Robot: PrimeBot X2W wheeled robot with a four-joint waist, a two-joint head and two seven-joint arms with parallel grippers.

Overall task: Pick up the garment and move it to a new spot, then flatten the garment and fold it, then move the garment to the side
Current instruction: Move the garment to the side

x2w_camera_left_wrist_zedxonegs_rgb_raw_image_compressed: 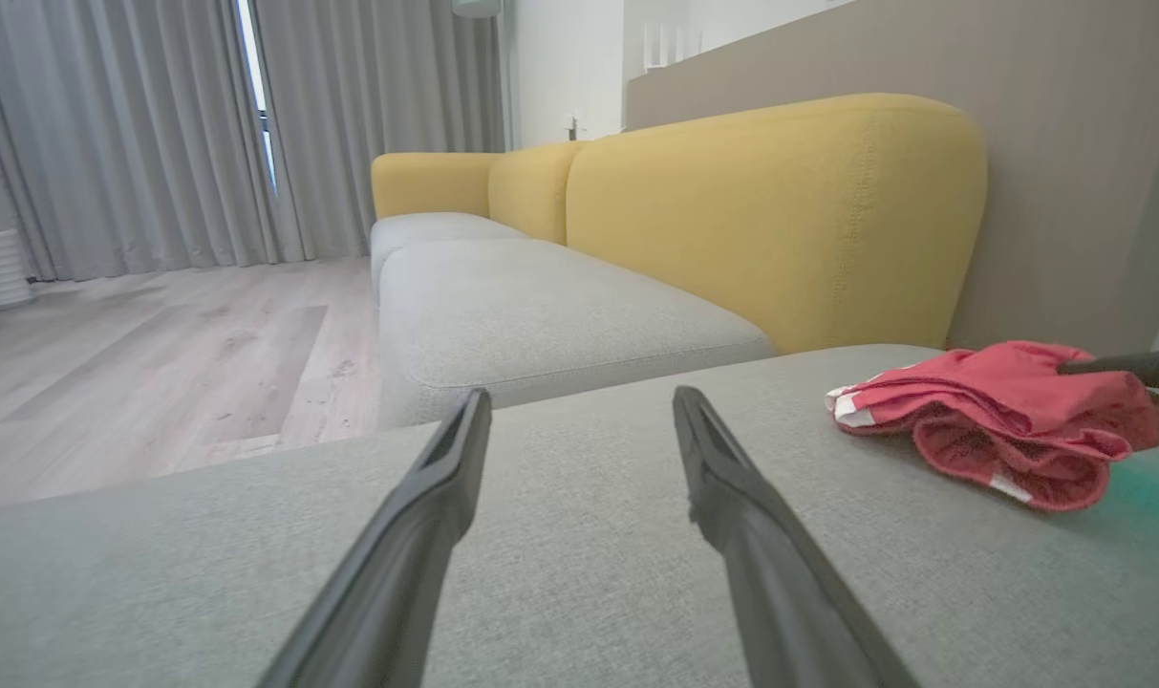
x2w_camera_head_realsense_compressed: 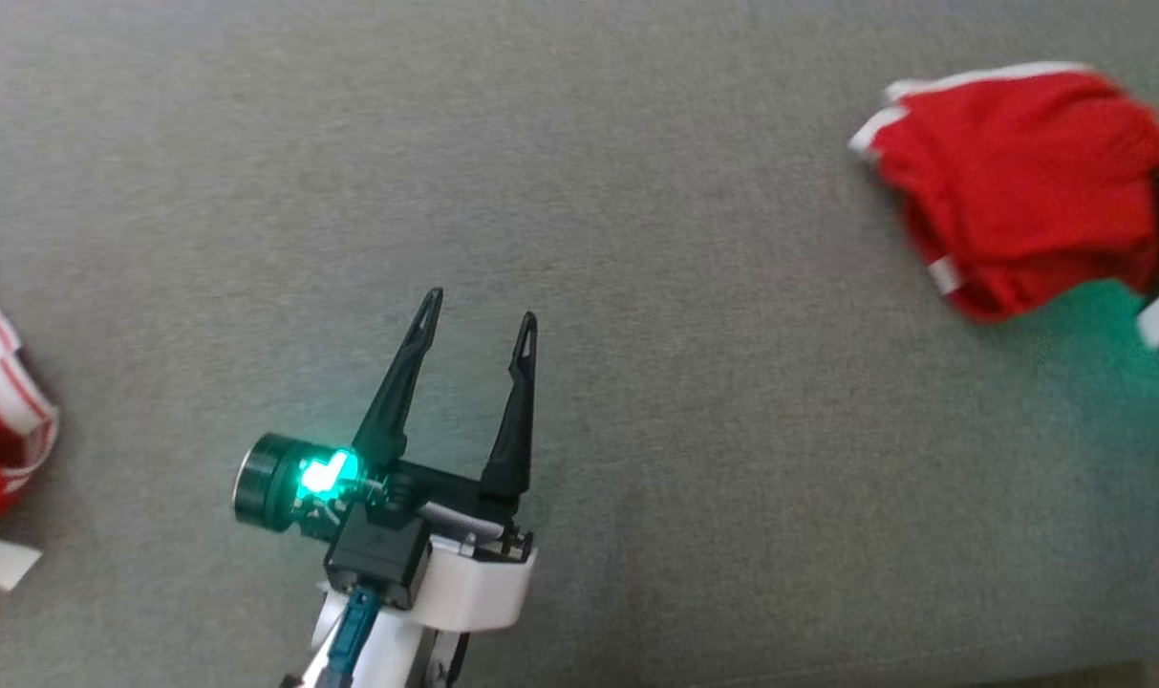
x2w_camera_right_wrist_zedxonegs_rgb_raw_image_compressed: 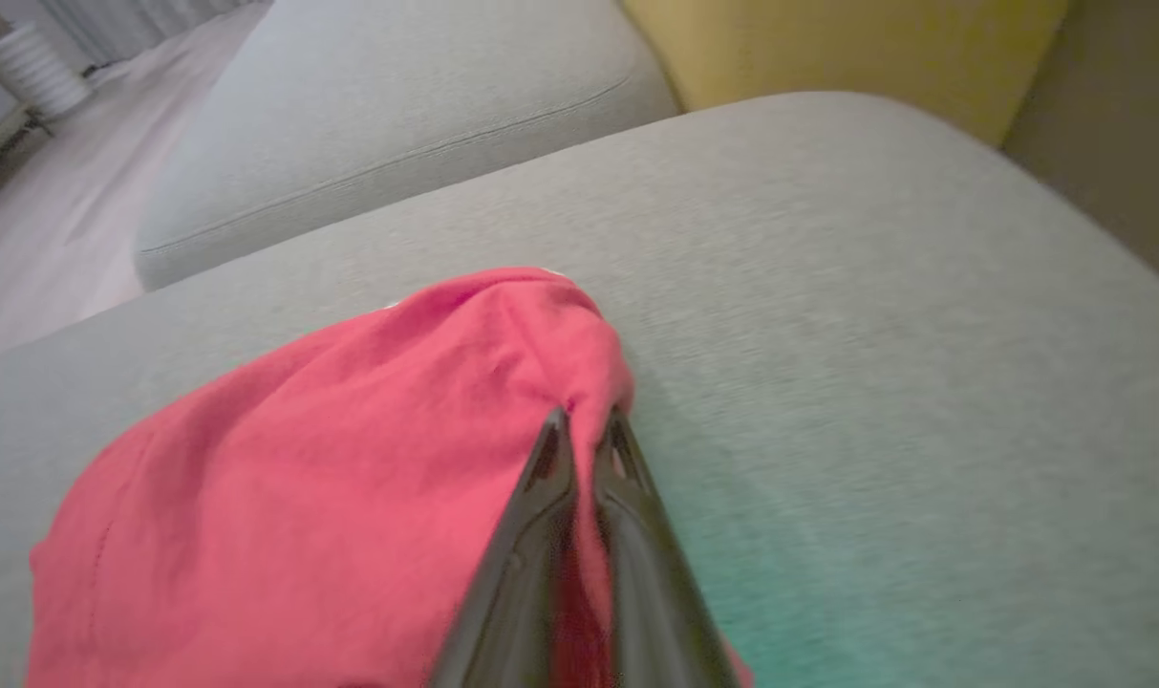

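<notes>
While clamped tight on raised fold of garment (x2w_camera_right_wrist_zedxonegs_rgb_raw_image_compressed: 302, 478) by right gripper (x2w_camera_right_wrist_zedxonegs_rgb_raw_image_compressed: 584, 420), lift slowly and straight up; confirm full clearance from seat (x2w_camera_head_realsense_compressed: 636, 191) before carrying to new spot. At left gripper (x2w_camera_head_realsense_compressed: 482, 308): spread wide, nothing held, hovering over bare seat, well apart from garment. Red with white trim, folded in compact, layered bundle at seat's right side; limp, likely to trail.
</notes>
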